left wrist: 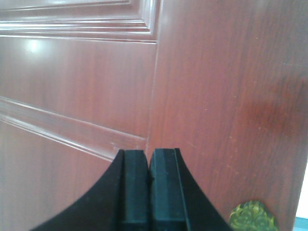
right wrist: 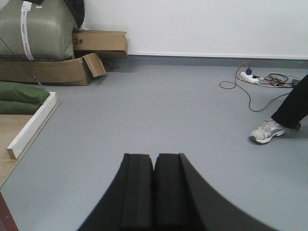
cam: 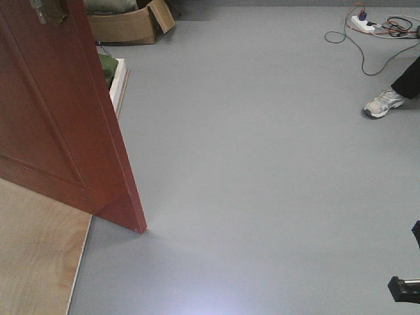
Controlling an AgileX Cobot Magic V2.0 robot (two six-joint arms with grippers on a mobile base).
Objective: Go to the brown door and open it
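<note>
The brown door [cam: 59, 118] stands at the left of the front view, swung out at an angle, its bottom corner on the grey floor. It fills the left wrist view [left wrist: 96, 82], glossy reddish-brown with recessed panels. My left gripper [left wrist: 148, 156] is shut and empty, very close to the door face. A brass fitting [left wrist: 252, 217] shows at the lower right near the door's edge. My right gripper [right wrist: 154, 159] is shut and empty, pointing out over the floor. A dark part of the right arm [cam: 403, 287] shows at the lower right of the front view.
Tan cardboard boxes [cam: 128, 25] and a green bundle [right wrist: 38, 31] stand behind the door. A pale plywood panel [cam: 33, 256] lies at the door's foot. A person's foot in a white shoe [cam: 384, 103] and a power strip with cables [cam: 367, 25] are at the far right.
</note>
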